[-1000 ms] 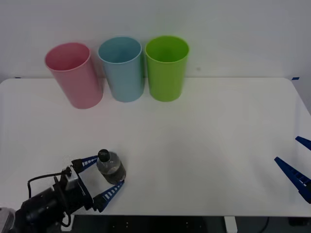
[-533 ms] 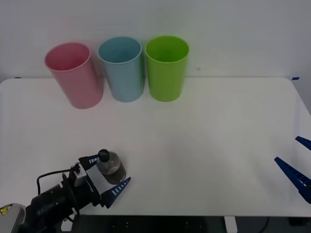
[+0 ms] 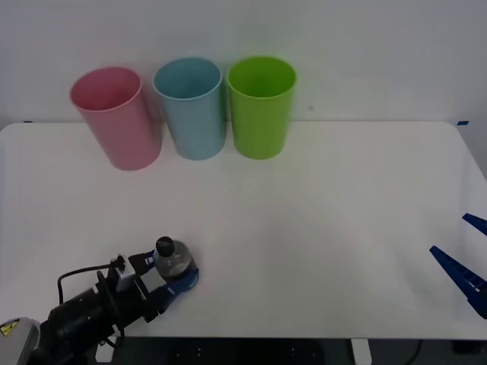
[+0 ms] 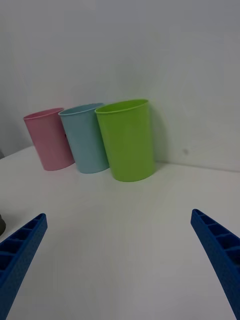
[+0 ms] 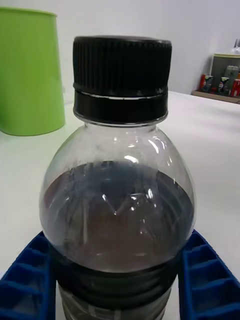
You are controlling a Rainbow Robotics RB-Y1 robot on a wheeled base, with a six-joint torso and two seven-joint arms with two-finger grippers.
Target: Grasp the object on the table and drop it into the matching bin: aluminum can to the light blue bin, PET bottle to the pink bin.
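Observation:
The PET bottle (image 3: pixel 173 258), small and clear with a black cap and dark contents, stands upright near the front left of the white table (image 3: pixel 319 213). My left gripper (image 3: pixel 169 272) is shut on its lower body, and the blue fingers (image 5: pixel 27 282) press against both sides of the bottle (image 5: pixel 117 200). The pink bin (image 3: pixel 118 118) stands at the back left, with the light blue bin (image 3: pixel 192 106) right beside it. My right gripper (image 3: pixel 466 268) waits open at the table's right edge, its fingers spread wide (image 4: pixel 120 270).
A green bin (image 3: pixel 261 106) stands to the right of the light blue one; all three bins (image 4: pixel 87 137) line the back wall. The wide middle of the tabletop lies between the bottle and the bins.
The left gripper's fingers, open around the bottle a second ago, have closed onto it. The bottle stays in about the same spot. The right arm has not moved.

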